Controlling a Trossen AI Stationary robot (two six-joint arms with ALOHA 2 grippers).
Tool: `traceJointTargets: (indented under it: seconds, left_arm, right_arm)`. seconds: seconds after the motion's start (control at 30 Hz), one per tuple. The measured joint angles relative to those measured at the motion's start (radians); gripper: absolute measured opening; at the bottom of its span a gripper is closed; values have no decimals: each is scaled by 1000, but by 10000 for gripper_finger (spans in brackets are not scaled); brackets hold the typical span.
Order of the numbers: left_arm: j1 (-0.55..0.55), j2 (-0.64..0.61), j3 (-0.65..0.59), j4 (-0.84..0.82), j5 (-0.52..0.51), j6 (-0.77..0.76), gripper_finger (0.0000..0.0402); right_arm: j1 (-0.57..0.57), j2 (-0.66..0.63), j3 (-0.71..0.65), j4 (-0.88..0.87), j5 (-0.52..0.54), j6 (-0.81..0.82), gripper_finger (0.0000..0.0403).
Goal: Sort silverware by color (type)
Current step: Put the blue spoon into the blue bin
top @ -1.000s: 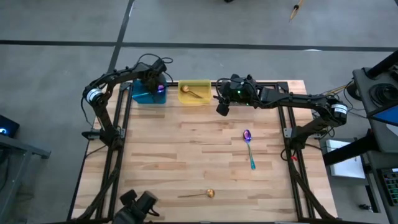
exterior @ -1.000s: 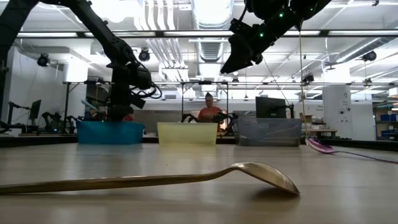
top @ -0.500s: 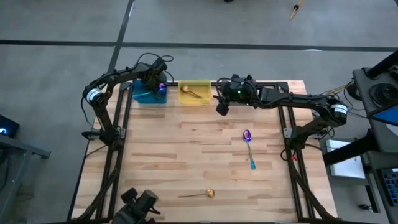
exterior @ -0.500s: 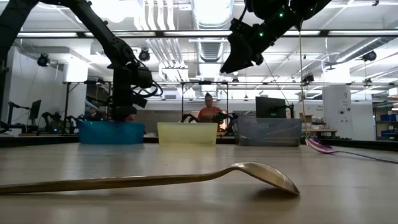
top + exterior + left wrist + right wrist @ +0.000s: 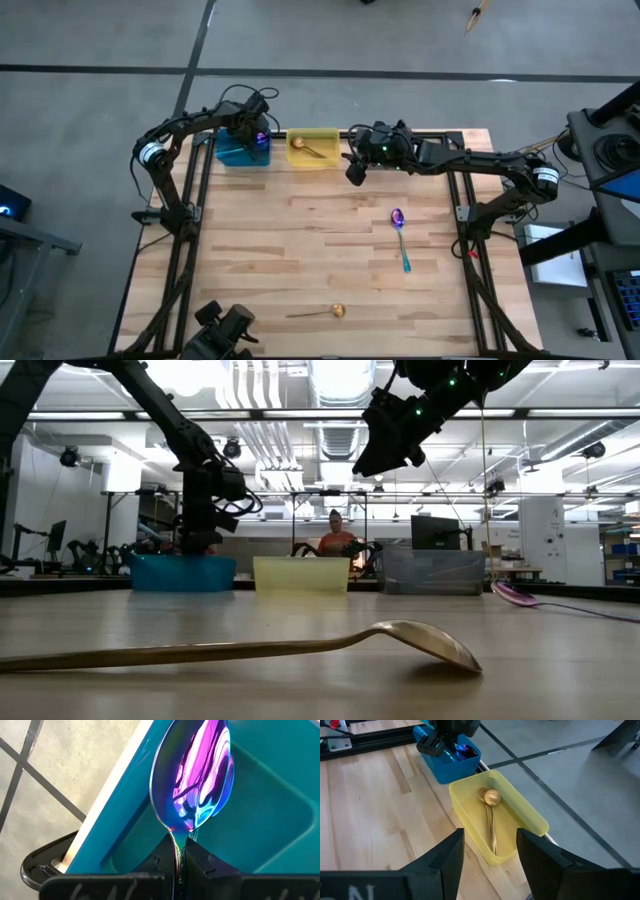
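Note:
My left gripper (image 5: 250, 135) hangs over the blue bin (image 5: 235, 152) at the table's far left, shut on an iridescent purple-blue spoon (image 5: 197, 775) whose bowl points down into the bin. My right gripper (image 5: 355, 172) hovers open, holding nothing, above the far edge, just right of the yellow bin (image 5: 312, 148). Two gold spoons lie in that bin. A purple spoon with a teal handle (image 5: 400, 232) lies flat on the table's right half. Another gold spoon (image 5: 320, 313) lies by the near edge. My left gripper pinches the spoon's thin neck (image 5: 176, 837), just behind the bowl, between its two fingers. The fingers come steeply from above and run along the spoon. The bowl sticks out past the fingertips over the bin's inside; the handle is hidden behind the fingers.
A gray bin (image 5: 432, 572) stands right of the yellow one along the far edge. The wide wooden tabletop (image 5: 300, 250) carries only the two loose spoons. A person (image 5: 337, 538) sits in the room beyond the table.
My left gripper has stayed over the blue bin while keeping hold of the spoon. My right gripper has rolled a little about its own line and stayed where it was, still open.

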Motion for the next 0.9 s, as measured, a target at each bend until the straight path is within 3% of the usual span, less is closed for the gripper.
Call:
traceJointTargets:
  seconds: [0.53, 0.9]
  left_arm:
    - [0, 0, -4, 5, 0, -3, 1]
    - [0, 0, -4, 21, 0, -26, 43]
  right_arm:
    - [0, -1, 1, -1, 0, -1, 171]
    - [0, -1, 1, -4, 0, -1, 171]
